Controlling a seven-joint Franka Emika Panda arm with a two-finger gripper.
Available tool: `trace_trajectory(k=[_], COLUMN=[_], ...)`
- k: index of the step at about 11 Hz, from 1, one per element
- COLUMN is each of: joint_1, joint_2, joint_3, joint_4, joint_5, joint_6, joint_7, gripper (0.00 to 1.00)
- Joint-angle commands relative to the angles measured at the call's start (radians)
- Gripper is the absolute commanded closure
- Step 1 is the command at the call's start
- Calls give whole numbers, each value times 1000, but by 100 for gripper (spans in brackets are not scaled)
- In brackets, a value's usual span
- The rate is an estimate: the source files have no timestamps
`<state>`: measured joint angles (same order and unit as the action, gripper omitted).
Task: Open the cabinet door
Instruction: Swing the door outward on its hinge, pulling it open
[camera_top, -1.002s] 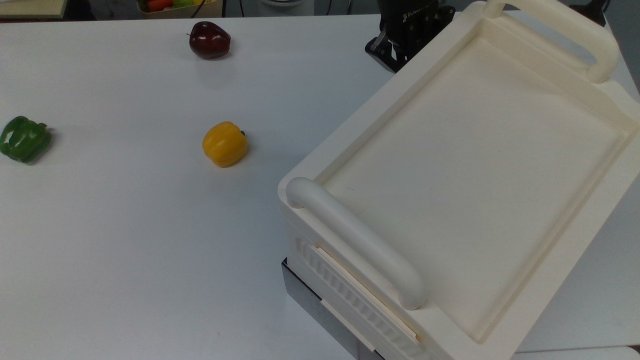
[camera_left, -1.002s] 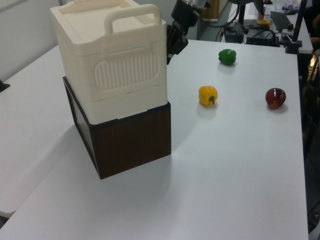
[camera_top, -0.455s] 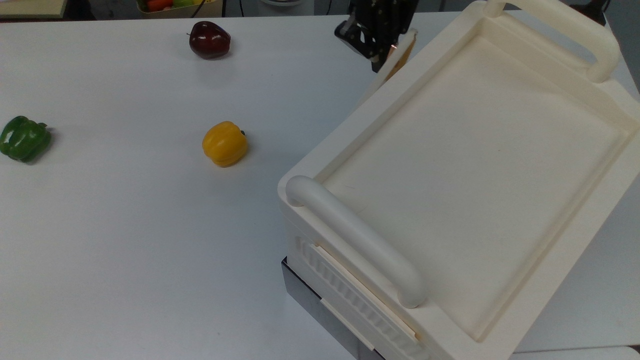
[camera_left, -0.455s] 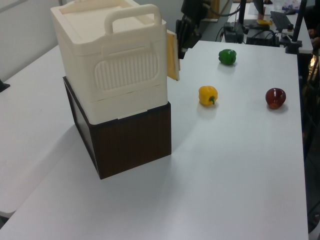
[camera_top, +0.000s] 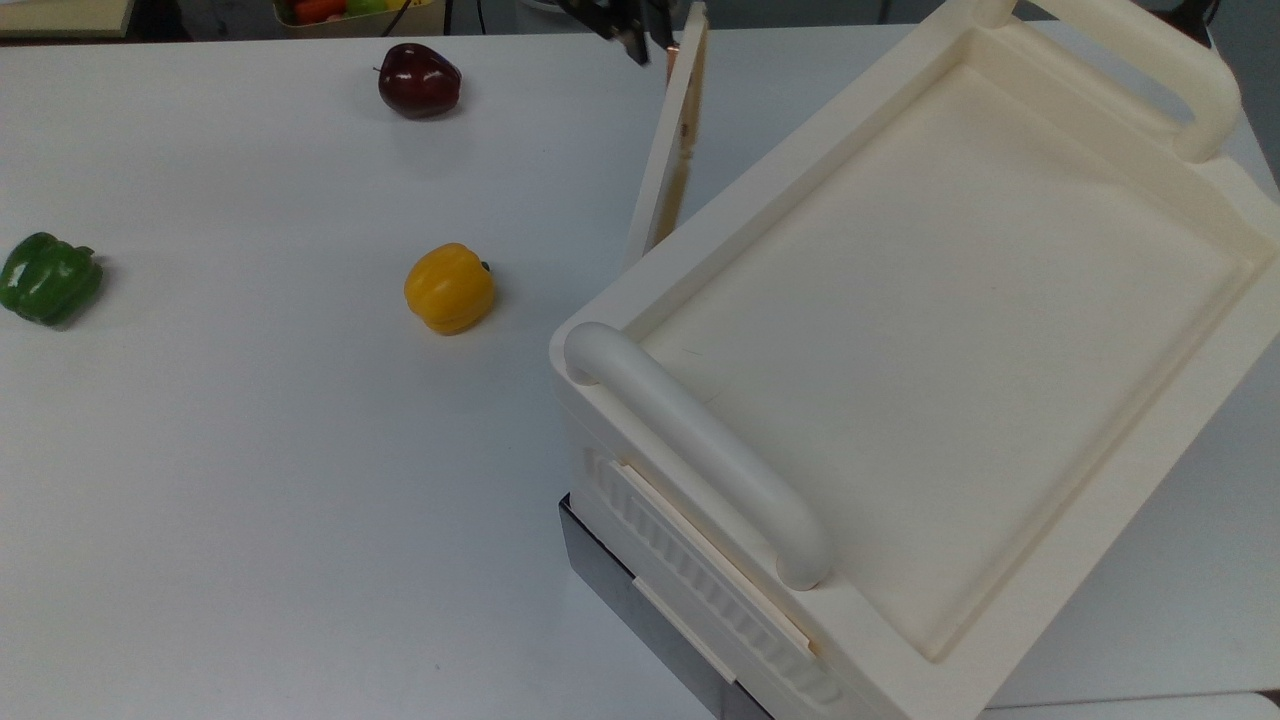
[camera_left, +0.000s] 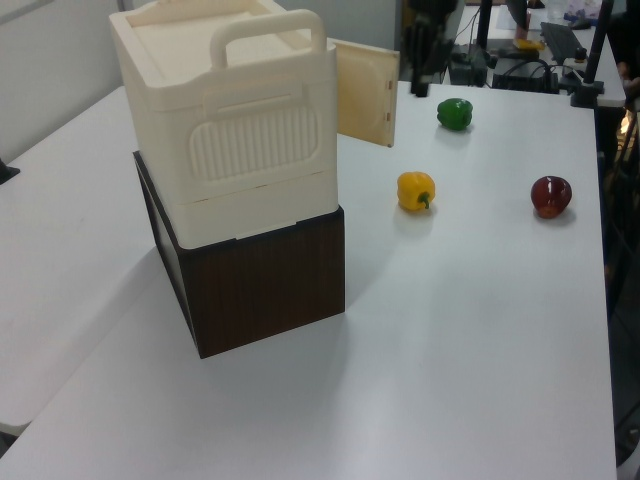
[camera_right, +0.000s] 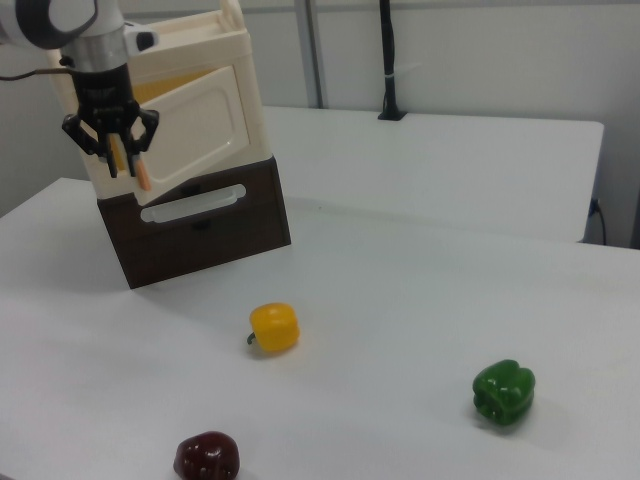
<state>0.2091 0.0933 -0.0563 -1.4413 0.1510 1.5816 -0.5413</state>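
Since a second ago, cabinet door (camera_top: 672, 140) swung open.

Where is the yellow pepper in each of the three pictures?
Top view: the yellow pepper lies left of centre on the white table, left of the cabinet.
Left view: right of centre, right of the cabinet, below the green pepper.
Right view: lower middle, in front of the cabinet.
Shared landmark: the open cabinet door, swung out toward the pepper's side.
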Motion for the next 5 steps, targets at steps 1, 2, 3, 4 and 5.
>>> trace_trajectory(k=[1, 2, 3, 4, 5], joint_1=[-53, -65, -92, -124, -151], joint_2=[-56, -55, -50, -47, -46], joint_3=[-13, -13, -13, -11, -11], joint_4=[-34, -39, -42, -48, -48], joint_5=[-80, -140, -155, -157, -157], joint_6=[-87, -95, -95, -92, -91], joint_7=[21, 29, 58, 133, 197], gripper=[6, 0, 0, 0, 0])
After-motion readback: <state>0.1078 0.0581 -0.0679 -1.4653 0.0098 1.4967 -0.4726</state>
